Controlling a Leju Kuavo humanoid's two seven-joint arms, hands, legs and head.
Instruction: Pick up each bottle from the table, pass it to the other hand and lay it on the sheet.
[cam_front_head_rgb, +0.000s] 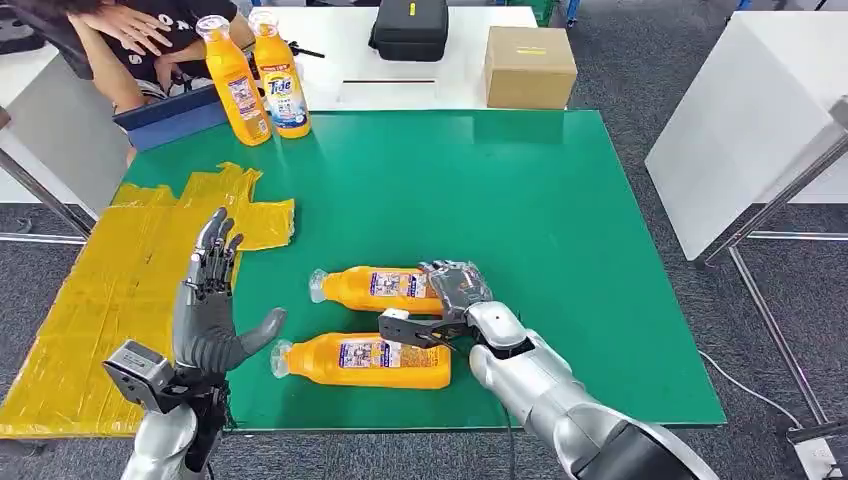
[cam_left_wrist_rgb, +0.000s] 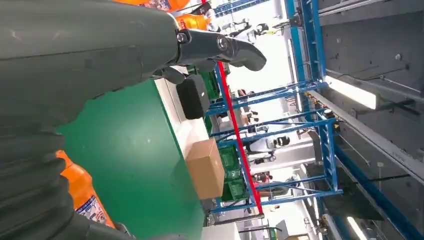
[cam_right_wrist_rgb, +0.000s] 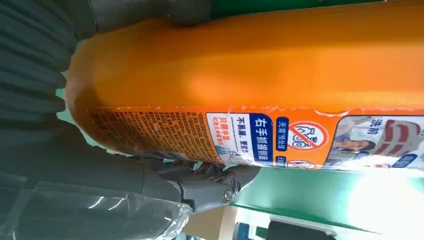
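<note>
Wrapping my right robot hand (cam_front_head_rgb: 452, 296) around the base of the farther lying bottle (cam_front_head_rgb: 375, 288) near the tabletop (cam_front_head_rgb: 560, 220) front edge, I keep the left robot hand (cam_front_head_rgb: 212, 305) spread and empty beside the yellow sheet (cam_front_head_rgb: 110, 290), ready to receive it.

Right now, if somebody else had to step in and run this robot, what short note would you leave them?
Left hand: raised, fingers spread, holding nothing.
Right hand: wrapped around the farther lying bottle, which looks still down on the green table.
Nearer lying bottle: on the table, untouched.
Two upright bottles stand at the far corner.
Yellow sheet: no bottle on it.
Done: none delivered. Left: lift, pass to the left hand, lay on the sheet; repeat for the rest.
</note>
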